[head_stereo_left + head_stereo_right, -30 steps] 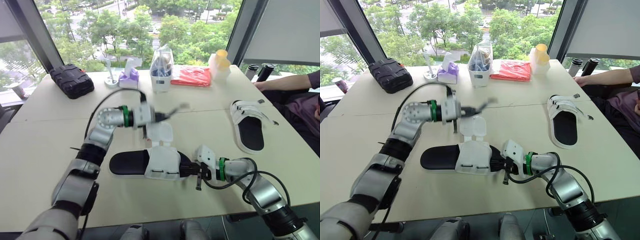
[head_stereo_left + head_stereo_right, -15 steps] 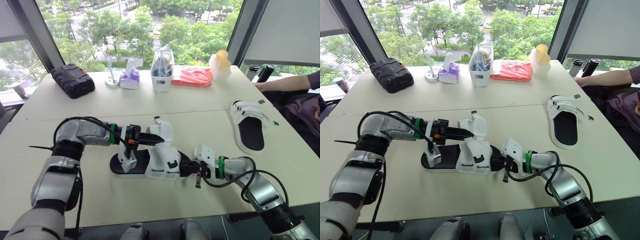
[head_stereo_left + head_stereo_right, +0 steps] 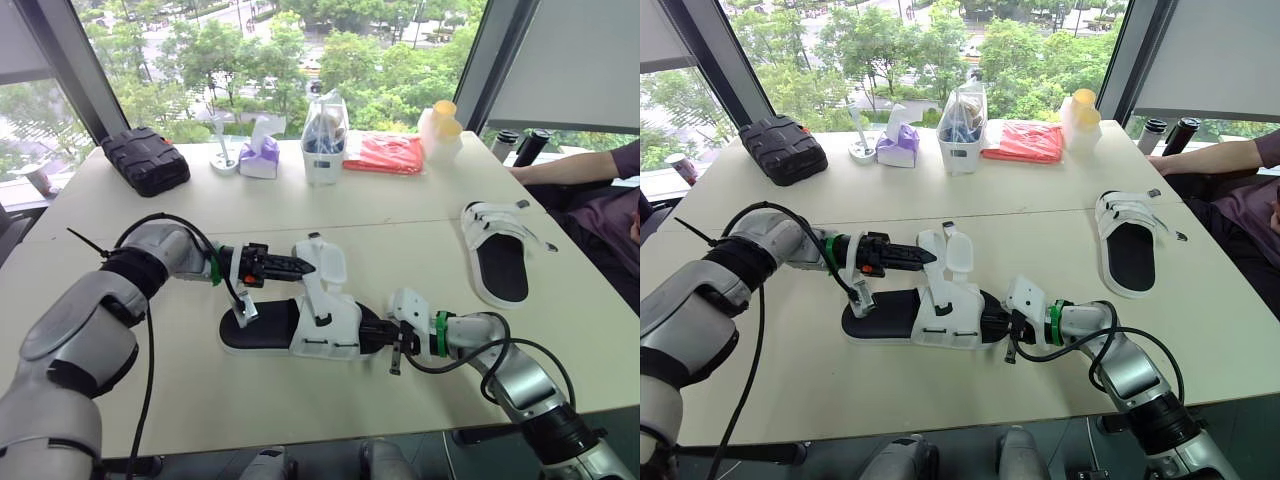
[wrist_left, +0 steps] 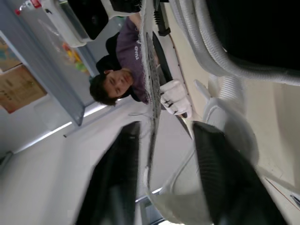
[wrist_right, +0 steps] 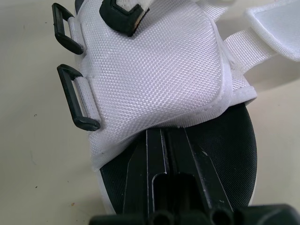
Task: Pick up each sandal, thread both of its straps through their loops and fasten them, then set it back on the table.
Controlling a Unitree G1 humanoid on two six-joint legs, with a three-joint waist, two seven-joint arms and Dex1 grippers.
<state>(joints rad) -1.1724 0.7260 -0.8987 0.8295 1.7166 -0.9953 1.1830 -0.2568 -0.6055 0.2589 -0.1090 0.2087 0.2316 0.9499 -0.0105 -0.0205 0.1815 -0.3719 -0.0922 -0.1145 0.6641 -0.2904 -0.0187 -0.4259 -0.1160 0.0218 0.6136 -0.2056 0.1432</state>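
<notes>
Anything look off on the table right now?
Nothing spilled or damaged. The near sandal is unfastened: its strap flap stands up at the left gripper, and both black loops sit empty. The right gripper is at its toe.

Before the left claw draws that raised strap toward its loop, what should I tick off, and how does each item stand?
1. Black-soled sandal with white fabric upper lies flat on the beige table: ok.
2. Right claw is at its toe end, shut, tips on the insole under the upper's edge. Whether it pins the sandal: cannot tell.
3. Left claw gripping the raised white strap: not ok. The strap sits between its fingers, which stand apart.
4. Two black rectangular loops empty and unobstructed: ok.
5. Second sandal lies apart from the work, on the robot's right: ok.
</notes>
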